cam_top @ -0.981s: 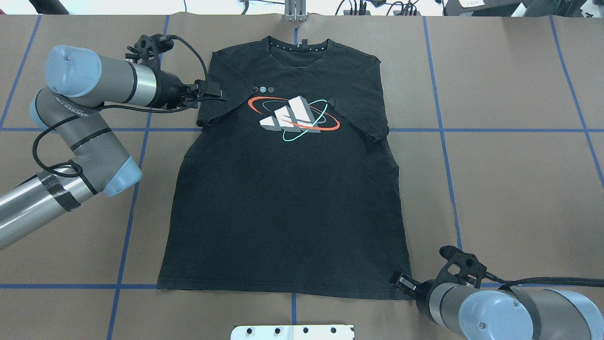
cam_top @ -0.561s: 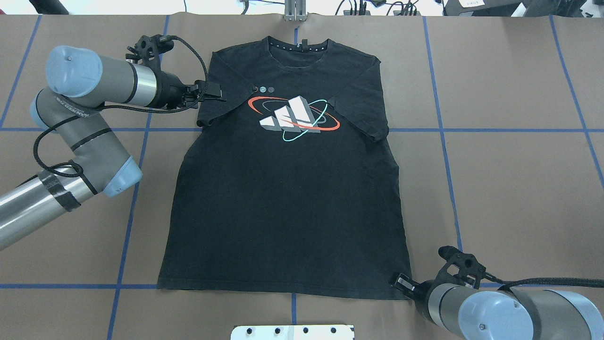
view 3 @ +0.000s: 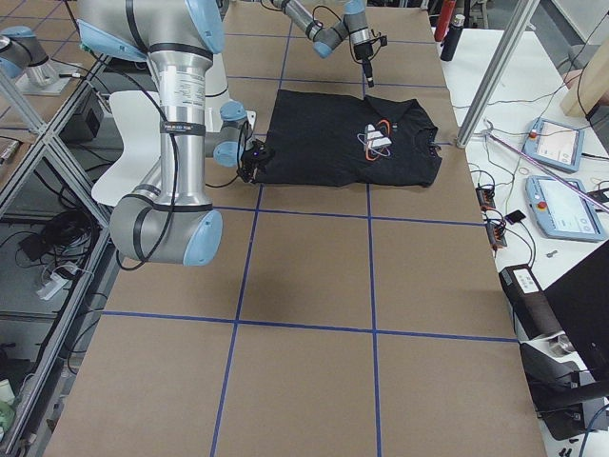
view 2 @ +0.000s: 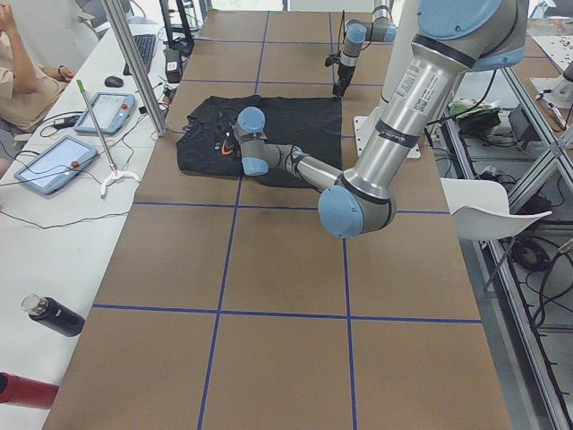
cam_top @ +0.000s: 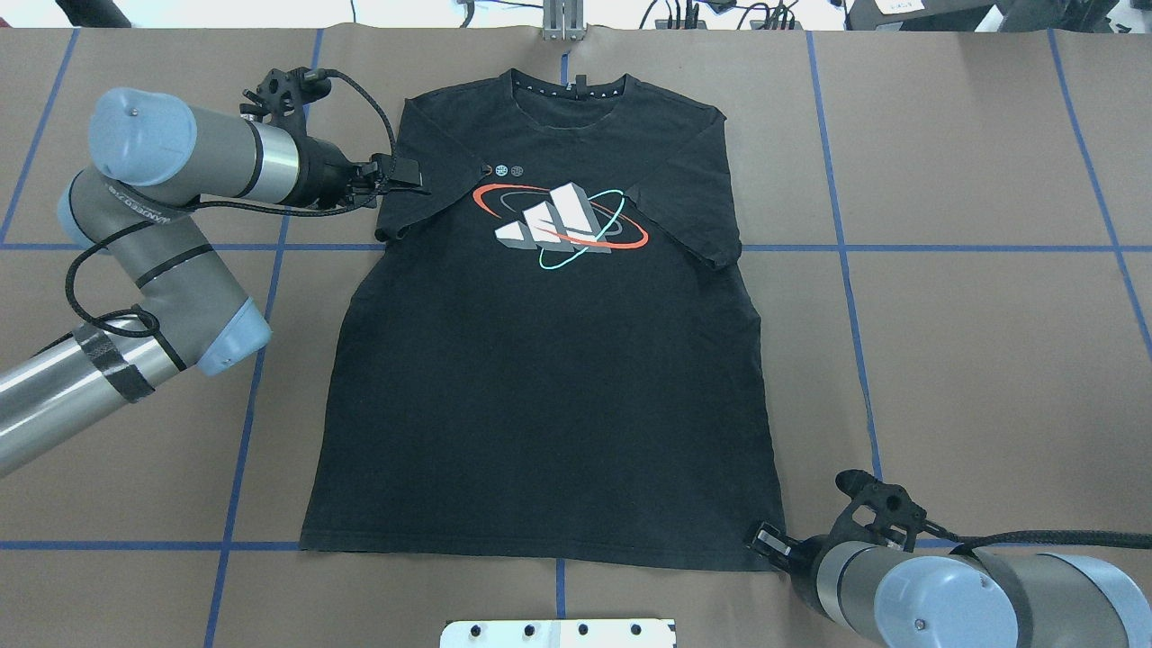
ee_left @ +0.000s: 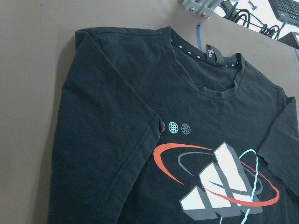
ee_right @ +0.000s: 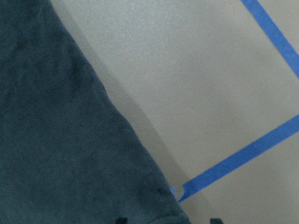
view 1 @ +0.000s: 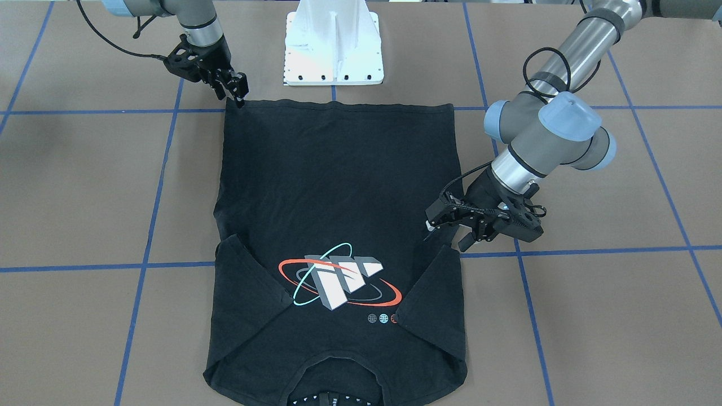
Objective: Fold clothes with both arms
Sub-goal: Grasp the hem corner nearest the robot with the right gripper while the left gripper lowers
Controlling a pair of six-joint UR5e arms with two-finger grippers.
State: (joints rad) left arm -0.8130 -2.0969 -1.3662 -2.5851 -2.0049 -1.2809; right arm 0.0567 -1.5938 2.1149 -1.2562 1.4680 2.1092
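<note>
The black T-shirt (cam_top: 549, 378) lies flat and face up on the brown table, collar at the far edge, both short sleeves folded in over the chest beside the grey-white graphic (cam_top: 562, 225). My left gripper (cam_top: 416, 173) hovers at the folded left sleeve, its jaws apart and holding nothing; in the front view the left gripper (view 1: 448, 231) overlaps the shirt's edge. My right gripper (cam_top: 763, 540) is low at the hem's right corner. In the right wrist view two fingertips (ee_right: 121, 219) stand apart on either side of that corner of the shirt (ee_right: 56, 140).
The white pedestal base (view 1: 333, 51) stands just behind the hem. Blue tape lines (cam_top: 846, 247) cross the table. A metal bracket (cam_top: 562, 22) sits beyond the collar. A person (view 2: 18, 72) sits at a side table with tablets (view 2: 54, 161).
My right gripper has narrowed its jaws slightly at the hem corner. The left arm and the shirt have not visibly moved.
</note>
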